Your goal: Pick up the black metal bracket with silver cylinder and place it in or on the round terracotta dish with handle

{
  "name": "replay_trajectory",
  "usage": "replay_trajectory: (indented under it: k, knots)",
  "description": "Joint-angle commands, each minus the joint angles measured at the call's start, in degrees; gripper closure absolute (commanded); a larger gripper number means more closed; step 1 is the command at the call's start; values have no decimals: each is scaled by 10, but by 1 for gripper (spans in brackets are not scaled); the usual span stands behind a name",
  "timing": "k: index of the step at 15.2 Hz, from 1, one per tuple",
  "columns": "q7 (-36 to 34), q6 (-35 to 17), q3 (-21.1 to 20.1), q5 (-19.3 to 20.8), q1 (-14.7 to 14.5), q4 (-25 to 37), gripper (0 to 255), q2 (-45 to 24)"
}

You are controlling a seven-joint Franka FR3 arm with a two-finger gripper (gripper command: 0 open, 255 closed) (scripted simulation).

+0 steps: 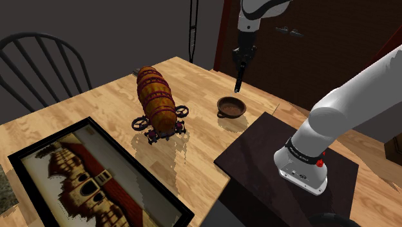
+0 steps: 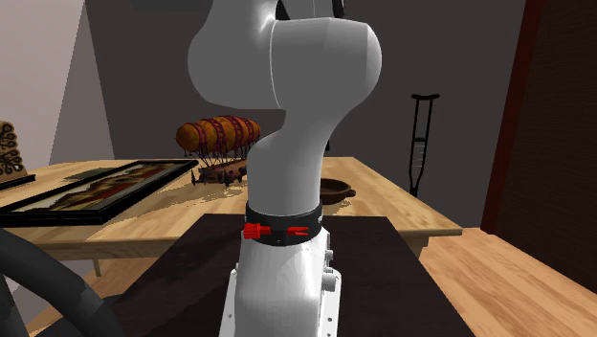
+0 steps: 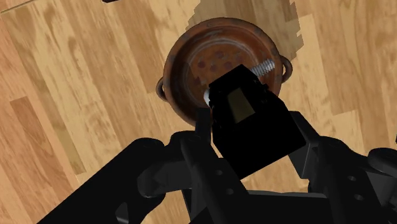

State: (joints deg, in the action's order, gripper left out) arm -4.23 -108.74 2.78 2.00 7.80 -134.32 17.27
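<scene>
My black gripper (image 3: 253, 137) is shut on the black bracket (image 3: 245, 108), whose silver threaded cylinder (image 3: 262, 66) sticks out past the fingers. Straight beyond it lies the round rusty-brown dish (image 3: 191, 70) with small handles, on the wooden table. In the shoulder view the gripper (image 1: 238, 78) hangs pointing down, a short way above and just behind the dish (image 1: 230, 106). The second exterior view shows the dish (image 2: 337, 189) behind the arm's base.
A barrel-shaped model airship (image 1: 156, 100) stands mid-table, left of the dish in the shoulder view. A large framed picture (image 1: 96, 174) lies at the table's near left. A chair (image 1: 45, 61) and a crutch (image 1: 192, 29) stand beyond the table. The dark stand (image 1: 258, 161) adjoins the table's side.
</scene>
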Motion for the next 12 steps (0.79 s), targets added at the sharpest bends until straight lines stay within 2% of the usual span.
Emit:
replay_trajectory:
  k: [1, 12]
  knots:
    - [16, -1, 11, 6, 7, 8, 255, -9]
    - [15, -91, 13, 6, 8, -46, 255, -45]
